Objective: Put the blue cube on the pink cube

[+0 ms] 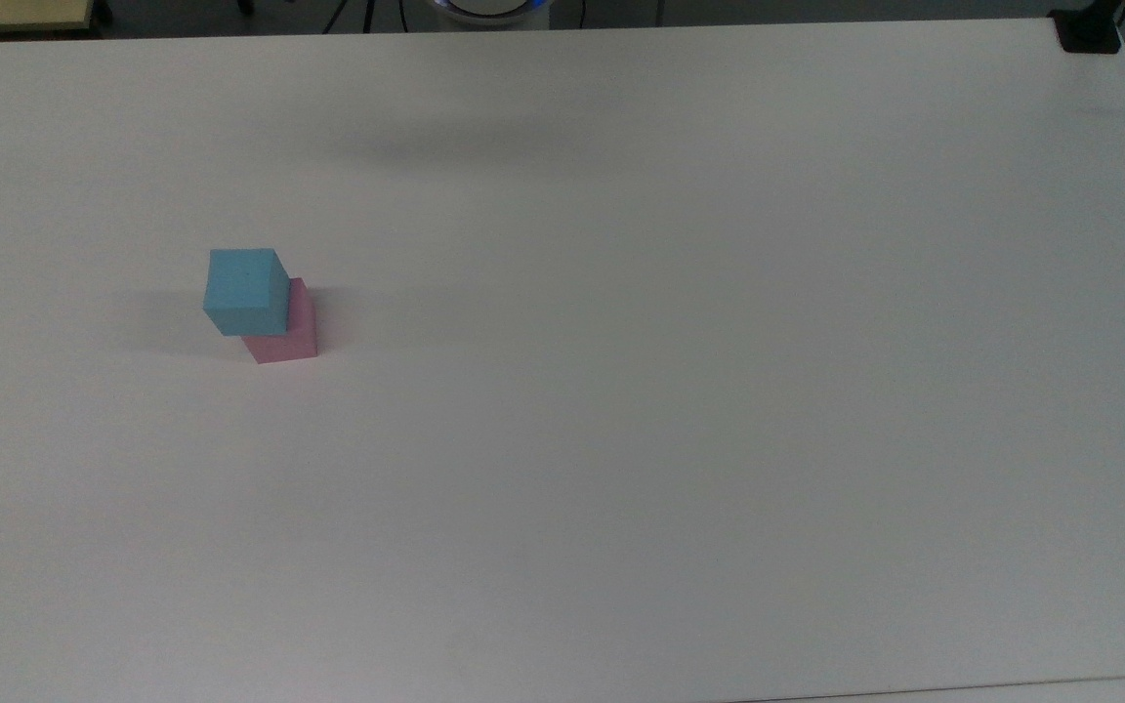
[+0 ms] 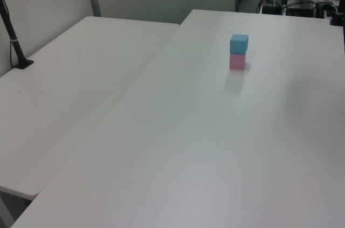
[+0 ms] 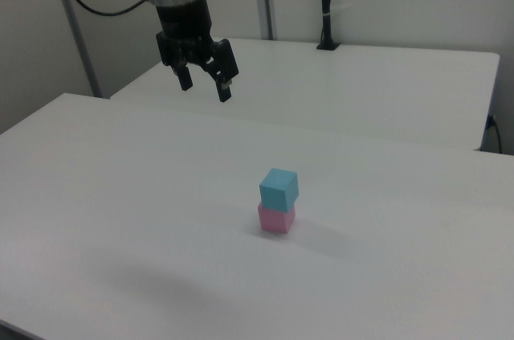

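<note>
Blue cube [image 3: 279,188] is already sitting on the pink cube [image 3: 275,219], out on the white table [image 3: 385,260]. In the right view the gripper [image 3: 205,88] hangs high, well off to the right view's upper left of the stack, jaws spread and holding nothing, pointing down.

The blue cube [image 1: 246,290] sits on top of the pink cube [image 1: 290,334] on the white table [image 1: 680,391], toward the top view's left. The blue one hides most of the pink one, whose visible faces (a strip to the right and a strip below) peek out past it. A soft shadow [image 1: 465,146] lies on the table near its far edge, and a small black mount [image 1: 1088,31] sits at the top view's upper right corner.
</note>
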Motion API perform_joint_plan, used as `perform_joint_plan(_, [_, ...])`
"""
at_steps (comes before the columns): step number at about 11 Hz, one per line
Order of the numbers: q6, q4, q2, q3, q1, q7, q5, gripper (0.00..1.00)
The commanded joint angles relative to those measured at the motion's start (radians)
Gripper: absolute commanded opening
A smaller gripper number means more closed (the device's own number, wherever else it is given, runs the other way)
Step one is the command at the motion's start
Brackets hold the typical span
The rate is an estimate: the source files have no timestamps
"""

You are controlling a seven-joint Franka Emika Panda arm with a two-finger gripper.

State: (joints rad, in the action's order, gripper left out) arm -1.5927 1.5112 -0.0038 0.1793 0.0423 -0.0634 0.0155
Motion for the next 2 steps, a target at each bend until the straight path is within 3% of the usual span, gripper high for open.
perform_joint_plan(1, [-0.032,0.035,-0.007,0.014,-0.024,-0.022,0.012,1.00])
perform_joint_plan(2, [-0.024,0.034,-0.009,0.015,-0.024,-0.026,0.012,1.00])
